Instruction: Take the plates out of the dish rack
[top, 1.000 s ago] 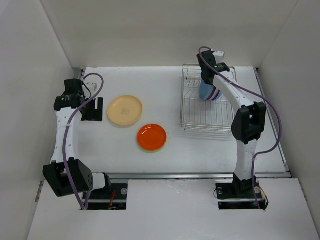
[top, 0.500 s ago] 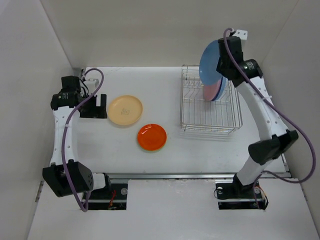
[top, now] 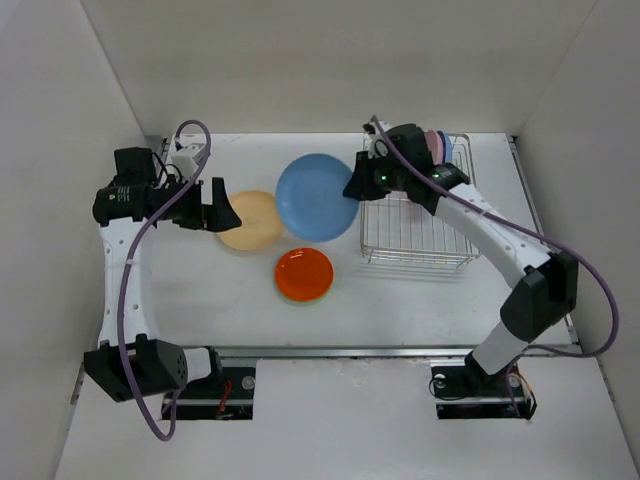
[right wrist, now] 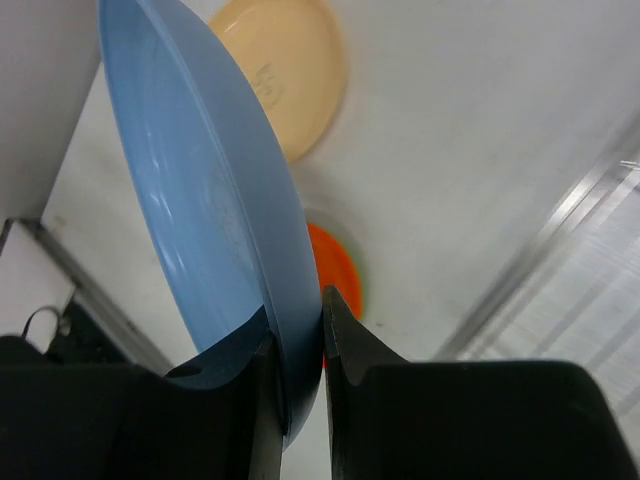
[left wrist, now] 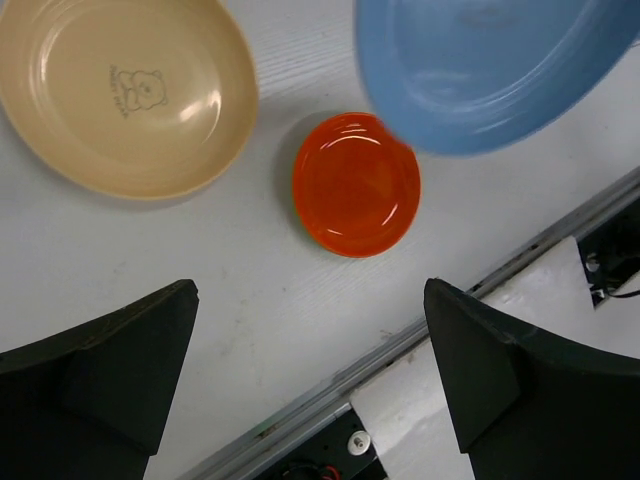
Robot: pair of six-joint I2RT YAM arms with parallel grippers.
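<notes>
My right claw pinches the light blue plate by its rim, likely the only grip upright racked plates allow. It hangs at nine o'clock from the dish rack, toward the yellow plate. My left claw gapes, empty.

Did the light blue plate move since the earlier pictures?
Yes. The light blue plate, in the right gripper, went left: from above the dish rack to past its left edge.
</notes>
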